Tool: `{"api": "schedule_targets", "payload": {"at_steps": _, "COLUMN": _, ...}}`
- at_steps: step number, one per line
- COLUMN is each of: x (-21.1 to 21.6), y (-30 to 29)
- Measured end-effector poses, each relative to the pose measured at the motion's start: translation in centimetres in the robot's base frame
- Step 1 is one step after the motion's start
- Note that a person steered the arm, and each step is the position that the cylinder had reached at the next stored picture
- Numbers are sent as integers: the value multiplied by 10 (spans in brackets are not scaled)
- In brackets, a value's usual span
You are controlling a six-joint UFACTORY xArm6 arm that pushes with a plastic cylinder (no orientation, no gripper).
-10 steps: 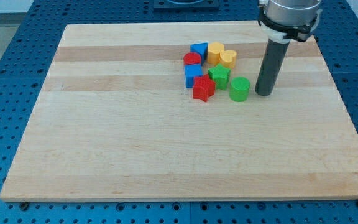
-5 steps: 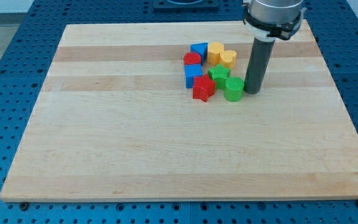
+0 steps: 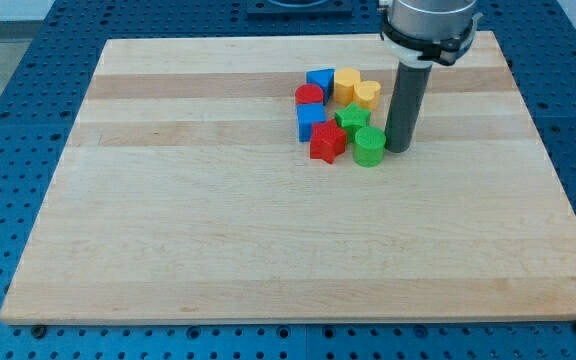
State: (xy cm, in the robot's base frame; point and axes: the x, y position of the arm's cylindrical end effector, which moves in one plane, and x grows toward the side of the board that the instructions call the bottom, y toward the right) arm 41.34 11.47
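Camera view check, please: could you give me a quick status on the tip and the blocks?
My tip on the board, against the green cylinder from the view's right. Green star and red star packed just beyond.

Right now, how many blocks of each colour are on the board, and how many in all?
Red: 2, a star and a round one
Blue: 2, a wedge-like one and a cube
Yellow: 2, one and another
Green: 2, a star and a cylinder beside my tip
Total: 8
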Motion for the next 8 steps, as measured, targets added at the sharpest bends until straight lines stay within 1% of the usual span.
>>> {"api": "schedule_targets", "payload": {"at_steps": 4, "x": 3, "y": -3}}
{"api": "schedule_targets", "payload": {"at_steps": 7, "x": 6, "y": 17}}
{"api": "schedule_targets", "payload": {"at_steps": 8, "x": 25, "y": 17}}
